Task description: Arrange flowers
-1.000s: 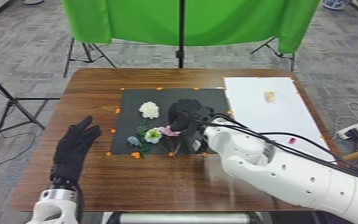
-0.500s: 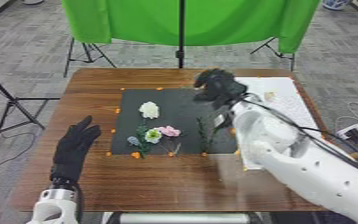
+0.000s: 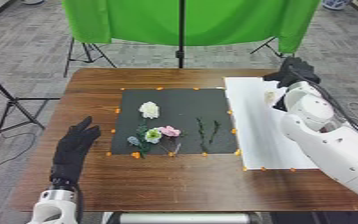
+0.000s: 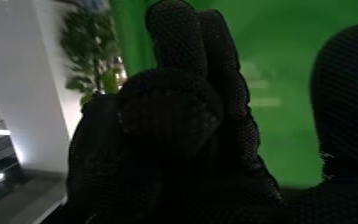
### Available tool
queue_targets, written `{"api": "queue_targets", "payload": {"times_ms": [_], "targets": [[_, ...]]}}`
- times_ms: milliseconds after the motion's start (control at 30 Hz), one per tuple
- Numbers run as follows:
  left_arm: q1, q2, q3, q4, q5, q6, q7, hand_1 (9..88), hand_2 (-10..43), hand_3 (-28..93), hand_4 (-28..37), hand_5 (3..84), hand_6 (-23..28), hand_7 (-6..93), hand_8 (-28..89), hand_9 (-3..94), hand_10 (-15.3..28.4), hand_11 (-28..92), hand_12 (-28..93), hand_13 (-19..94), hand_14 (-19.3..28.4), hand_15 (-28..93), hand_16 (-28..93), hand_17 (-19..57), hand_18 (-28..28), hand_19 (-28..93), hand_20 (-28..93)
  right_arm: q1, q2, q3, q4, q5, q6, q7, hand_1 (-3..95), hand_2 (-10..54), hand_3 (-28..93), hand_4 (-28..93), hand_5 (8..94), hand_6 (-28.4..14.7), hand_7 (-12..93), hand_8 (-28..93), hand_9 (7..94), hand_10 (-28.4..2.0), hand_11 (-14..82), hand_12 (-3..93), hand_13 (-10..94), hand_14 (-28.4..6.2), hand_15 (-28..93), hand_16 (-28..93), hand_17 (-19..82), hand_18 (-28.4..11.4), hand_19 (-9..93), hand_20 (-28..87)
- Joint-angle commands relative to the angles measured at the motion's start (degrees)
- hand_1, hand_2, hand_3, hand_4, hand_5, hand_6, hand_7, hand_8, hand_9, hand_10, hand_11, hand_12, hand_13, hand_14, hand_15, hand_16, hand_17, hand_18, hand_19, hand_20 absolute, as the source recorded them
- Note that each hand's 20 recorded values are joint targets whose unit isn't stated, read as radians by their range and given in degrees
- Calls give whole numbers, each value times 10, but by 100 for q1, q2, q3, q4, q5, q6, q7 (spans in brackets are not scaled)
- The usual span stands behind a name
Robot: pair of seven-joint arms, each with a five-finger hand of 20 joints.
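1. Right robot hand [image 3: 293, 71]: at the far right corner of the counter [image 3: 189, 187], over the corner of the white sheet [image 3: 255, 135]. Its grasp is released, with nothing held; in the right wrist view some fingers [image 4: 177, 37] point up, one bends over and the thumb [image 4: 349, 85] stands apart
2. Left robot hand [image 3: 72, 147]: above the left side of the counter, fingers extended, likewise released and holding nothing
3. Flowers: all on the black mat [image 3: 180, 105]. The white flower [image 3: 149, 108] lies farthest back. Nearer the front, the pale green flower [image 3: 152, 135] sits beside the pink flower [image 3: 169, 131], with the small bluish flower [image 3: 134, 141] to their left
4. Two green sprigs [image 3: 202, 135] lie apart from each other, to the right of the pink flower
5. White sheet: on the counter, to the right of the mat. A small pale item [image 3: 270, 96] lies on its far part, too small to identify
6. Green cloth [image 3: 140, 22] hangs beyond the counter
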Motion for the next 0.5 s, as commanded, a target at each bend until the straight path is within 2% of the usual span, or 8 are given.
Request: {"api": "queue_targets", "payload": {"times_ms": [33,233,500], "targets": [[100,-74,15,20,18,10,-65,193,38,640,-283,397,37,77,-42,409,125,147,163,285,163,175,45,-4,132,56,192,10,-24,-184,379,289,-315,124,266,-95,571,-147,803,-40,157,-71,854,-151,241,232,920,-40,562,341,669,-106,932,547],[78,-62,23,23,19,10,-74,193,39,639,-283,398,37,78,-42,409,125,146,163,285,163,175,45,-4,133,56,192,158,-109,-437,719,203,-396,159,245,-95,563,-145,806,-44,150,-72,852,-155,242,234,922,-41,558,345,671,-106,932,544],[87,-47,21,20,8,12,-100,193,38,641,-283,398,38,77,-42,409,126,146,164,285,163,176,45,-4,133,57,193,339,-296,-681,1053,203,-246,88,246,-95,559,-144,801,-47,144,-71,849,-158,239,230,923,-40,556,347,674,-101,932,535]]}}
